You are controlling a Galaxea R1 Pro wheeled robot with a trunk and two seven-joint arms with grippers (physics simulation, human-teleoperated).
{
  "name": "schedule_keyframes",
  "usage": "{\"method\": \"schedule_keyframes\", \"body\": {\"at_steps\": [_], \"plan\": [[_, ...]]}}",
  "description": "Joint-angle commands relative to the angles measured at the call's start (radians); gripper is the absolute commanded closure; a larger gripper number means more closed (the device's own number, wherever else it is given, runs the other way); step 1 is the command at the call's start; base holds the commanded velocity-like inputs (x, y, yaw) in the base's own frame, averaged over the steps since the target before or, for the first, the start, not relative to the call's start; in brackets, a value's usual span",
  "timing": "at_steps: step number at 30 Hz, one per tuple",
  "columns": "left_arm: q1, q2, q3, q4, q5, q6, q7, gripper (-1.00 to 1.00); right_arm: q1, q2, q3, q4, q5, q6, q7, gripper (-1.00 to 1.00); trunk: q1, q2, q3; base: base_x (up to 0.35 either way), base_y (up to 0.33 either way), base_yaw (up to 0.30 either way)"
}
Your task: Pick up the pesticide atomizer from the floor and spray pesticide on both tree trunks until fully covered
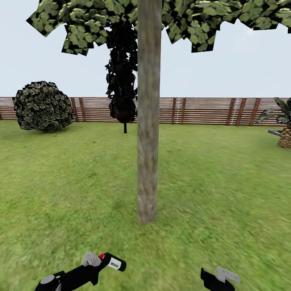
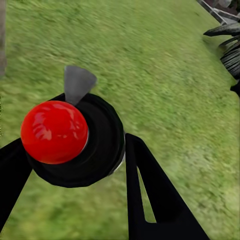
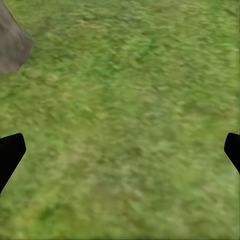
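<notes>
Now your left hand [image 1: 97, 260] grips the atomizer [image 1: 113, 262], picked up already; your right hand [image 1: 220, 279] is open, empty. The trunk [image 1: 147, 161] ahead looks unsprayed.

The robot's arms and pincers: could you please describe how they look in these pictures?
Both arms are glossy black. The left arm has a round grey joint cap, and its pincer carries a light grey plate. The right pincer has a similar grey plate on a black body. In the wrist views the fingers are flat black, one with a triangular cut-out.
</notes>
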Motion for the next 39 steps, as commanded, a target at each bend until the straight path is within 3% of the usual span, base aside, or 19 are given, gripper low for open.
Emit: {"method": "schedule_keyframes", "body": {"at_steps": [1, 14, 24, 29, 33, 39], "plan": [[-0.001, 0.000, 0.001, 0.001, 0.000, -0.005, -0.003, 1.00, -0.001, 0.001, -0.001, 0.000, -0.011, -0.005, 0.000, -1.00, 0.001, -0.002, -0.002, 0.220, 0.000, 0.000], [-0.001, 0.000, -0.003, 0.000, 0.000, -0.003, -0.002, 1.00, -0.001, 0.001, -0.001, 0.000, -0.011, -0.005, 0.000, -1.00, 0.001, -0.002, -0.002, 0.295, 0.000, 0.000], [-0.001, -0.001, -0.009, -0.005, -0.005, -0.002, 0.003, 1.00, -0.001, 0.001, -0.001, 0.000, -0.010, -0.005, 0.000, -1.00, 0.001, -0.002, -0.002, 0.059, 0.000, 0.000], [0.002, -0.001, -0.011, -0.006, -0.050, -0.007, 0.004, 1.00, -0.001, 0.000, -0.002, 0.000, -0.010, -0.006, 0.000, -1.00, 0.001, -0.002, -0.002, 0.006, 0.000, 0.000], [0.003, -0.001, -0.011, -0.002, -0.083, -0.050, 0.004, 1.00, -0.001, -0.001, 0.001, -0.002, -0.008, -0.006, 0.001, -1.00, 0.001, -0.002, -0.002, 0.001, 0.000, 0.000], [0.003, -0.001, -0.010, -0.005, -0.092, -0.083, 0.002, 1.00, -0.004, -0.008, 0.038, -0.067, -0.009, 0.036, 0.061, -1.00, 0.001, -0.002, -0.002, 0.000, 0.000, 0.000]]}}
